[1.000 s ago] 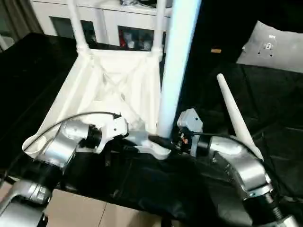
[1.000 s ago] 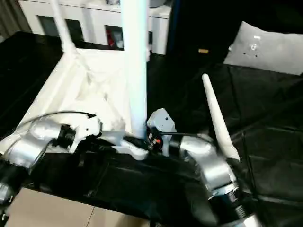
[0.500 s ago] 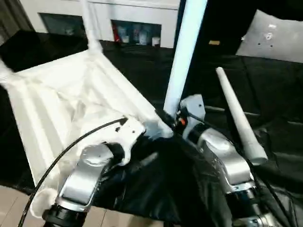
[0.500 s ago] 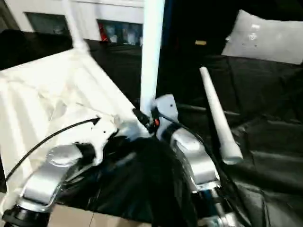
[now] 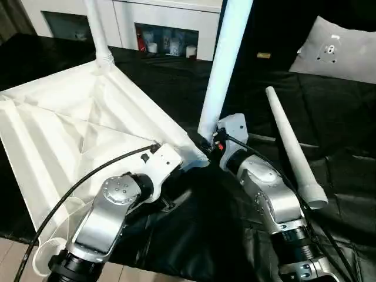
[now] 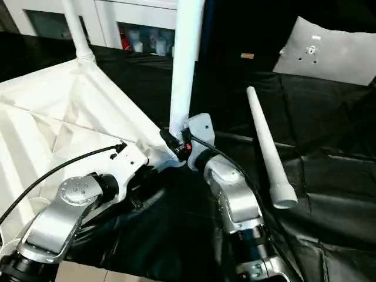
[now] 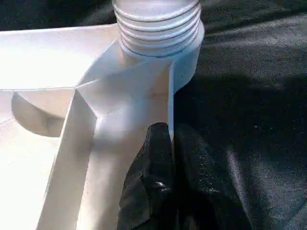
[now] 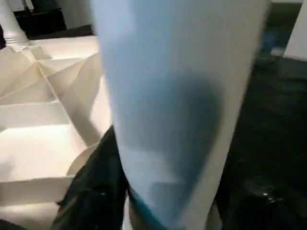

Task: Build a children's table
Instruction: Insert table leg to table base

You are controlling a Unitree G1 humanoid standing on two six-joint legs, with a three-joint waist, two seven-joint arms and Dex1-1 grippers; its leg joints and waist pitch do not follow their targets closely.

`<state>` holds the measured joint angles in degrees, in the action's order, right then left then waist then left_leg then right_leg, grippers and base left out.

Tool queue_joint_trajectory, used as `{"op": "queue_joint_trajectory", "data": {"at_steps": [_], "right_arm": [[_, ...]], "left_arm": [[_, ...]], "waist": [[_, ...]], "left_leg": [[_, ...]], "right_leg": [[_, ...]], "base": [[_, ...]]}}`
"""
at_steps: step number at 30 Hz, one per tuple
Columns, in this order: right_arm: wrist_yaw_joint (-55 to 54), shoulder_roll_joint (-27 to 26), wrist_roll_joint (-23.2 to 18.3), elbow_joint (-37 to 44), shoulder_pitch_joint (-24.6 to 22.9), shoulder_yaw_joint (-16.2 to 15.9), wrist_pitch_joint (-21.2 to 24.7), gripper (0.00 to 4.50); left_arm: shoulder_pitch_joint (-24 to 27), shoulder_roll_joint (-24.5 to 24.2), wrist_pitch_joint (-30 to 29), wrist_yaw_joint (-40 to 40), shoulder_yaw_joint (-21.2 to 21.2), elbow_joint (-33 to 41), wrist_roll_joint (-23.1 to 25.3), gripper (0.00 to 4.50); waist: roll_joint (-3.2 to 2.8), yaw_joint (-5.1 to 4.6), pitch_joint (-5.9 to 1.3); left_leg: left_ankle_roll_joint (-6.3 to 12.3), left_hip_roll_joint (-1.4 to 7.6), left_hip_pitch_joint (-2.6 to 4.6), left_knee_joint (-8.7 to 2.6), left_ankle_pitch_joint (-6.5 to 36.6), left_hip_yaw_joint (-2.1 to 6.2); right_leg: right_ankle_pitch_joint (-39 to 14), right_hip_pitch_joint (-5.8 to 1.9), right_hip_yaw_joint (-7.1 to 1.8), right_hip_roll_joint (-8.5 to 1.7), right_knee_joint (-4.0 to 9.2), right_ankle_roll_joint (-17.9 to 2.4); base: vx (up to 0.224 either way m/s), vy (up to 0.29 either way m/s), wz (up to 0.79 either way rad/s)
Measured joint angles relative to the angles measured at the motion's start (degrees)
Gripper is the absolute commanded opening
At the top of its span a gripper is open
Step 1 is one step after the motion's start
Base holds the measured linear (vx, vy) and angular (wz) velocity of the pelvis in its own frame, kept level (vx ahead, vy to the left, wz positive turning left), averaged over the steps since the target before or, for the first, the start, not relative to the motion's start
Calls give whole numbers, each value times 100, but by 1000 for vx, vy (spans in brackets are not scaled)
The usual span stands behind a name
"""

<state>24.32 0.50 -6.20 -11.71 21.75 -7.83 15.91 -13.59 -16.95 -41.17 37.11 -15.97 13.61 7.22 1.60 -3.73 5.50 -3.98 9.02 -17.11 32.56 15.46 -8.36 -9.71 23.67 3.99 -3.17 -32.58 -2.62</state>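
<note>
The white table top (image 5: 70,126) lies upside down on black cloth, ribbed underside up. One leg (image 5: 96,29) stands in its far corner socket. A second leg (image 5: 226,64) stands upright in the near right corner socket (image 7: 184,57), its threaded base (image 7: 158,21) seated there. My right gripper (image 6: 172,141) is shut on this leg just above the socket, one black finger (image 8: 93,191) beside it. My left gripper (image 7: 170,136) is shut on the table top's rim next to that socket. A third leg (image 5: 292,144) lies loose on the cloth to the right.
A white shelved cabinet (image 5: 170,14) runs along the back. A grey-white cushion-like panel (image 5: 338,50) rests at the back right. Black cloth (image 5: 341,123) covers the work surface; its front edge and pale floor (image 5: 12,255) show at the lower left. A black cable (image 5: 76,188) loops off my left arm.
The table top has swung round on the cloth, and its held corner has moved away from me with both grippers still on it. The head view has also shifted. The loose leg stayed put.
</note>
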Motion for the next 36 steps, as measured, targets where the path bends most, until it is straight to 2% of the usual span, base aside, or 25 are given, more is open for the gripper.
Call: {"op": "queue_joint_trajectory", "data": {"at_steps": [4, 5, 10, 14, 15, 18, 21, 25, 32, 36], "right_arm": [[80, 5, 9, -90, 3, 11, -13, 314], [121, 4, 9, -104, 21, 8, -15, 314], [229, -19, -45, -157, 17, -1, -32, 362], [603, 245, -164, 267, -303, -62, -48, 399], [756, 355, -230, 405, -404, -75, -64, 416], [974, 529, -318, 619, -621, -75, -152, 432], [1285, 781, -425, 734, -793, -81, -189, 445], [1837, 1388, -524, 749, -1133, -56, -213, 445], [2814, 2236, -664, 856, -1050, -55, -293, 445], [3265, 2416, -726, 851, -919, -122, -315, 445]], "left_arm": [[-192, -252, -196, 279, -18, -38, -104, 0], [-228, -288, -225, 306, -26, -55, -139, 0], [-265, -419, -208, 396, -24, -122, -205, 0], [-308, -611, 42, 705, -27, -265, -398, 0], [-312, -700, 209, 834, -32, -338, -484, 0], [-322, -839, 649, 1085, -51, -536, -530, 0], [-417, -1012, 1139, 1363, -93, -838, -585, 0], [-588, -1404, 1967, 1870, -153, -1355, -691, 0], [-894, -1672, 2964, 2808, -198, -2203, -859, 0], [-1010, -1735, 3413, 3249, -293, -2489, -930, 0]], "waist": [[-8, -3, -5], [-7, -4, -5], [-10, 8, -6], [-10, 111, -12], [-12, 154, -13], [-14, 251, -14], [-14, 290, -15], [-19, 362, -12], [-26, 429, -13], [-31, 545, -16]], "left_leg": [[-5, 1, 0, 1, 3, 0], [-5, 2, 0, 8, 3, -1], [-4, 19, 1, 23, 2, 1], [-5, 32, 1, 25, 2, 2], [-5, 32, 0, 25, 2, 2], [-4, 33, 0, 30, 1, 0], [-4, 34, 0, 52, 1, 1], [-4, 37, -8, 80, 1, 1], [-4, 38, -11, 123, 1, 1], [-5, 35, -14, 132, 1, -1]], "right_leg": [[-8, 10, 0, 0, -27, -2], [-10, 13, 0, 0, -37, -5], [-4, 15, 3, 12, -50, -16], [-6, 13, 4, 26, -50, -19], [-8, 14, 4, 26, -52, -22], [-9, 14, 4, 26, -57, -25], [-5, 8, 4, 25, -64, -30], [8, 7, 3, 25, -68, -41], [12, 8, 1, 19, -103, -41], [6, 16, 1, 11, -130, -40]], "base": [[0, 0, 0], [0, 0, 0], [0, 0, 0], [0, 0, 0], [0, 0, 0], [0, 0, 0], [0, 0, 0], [0, 0, 0], [0, 0, 0], [0, 0, 0]]}}
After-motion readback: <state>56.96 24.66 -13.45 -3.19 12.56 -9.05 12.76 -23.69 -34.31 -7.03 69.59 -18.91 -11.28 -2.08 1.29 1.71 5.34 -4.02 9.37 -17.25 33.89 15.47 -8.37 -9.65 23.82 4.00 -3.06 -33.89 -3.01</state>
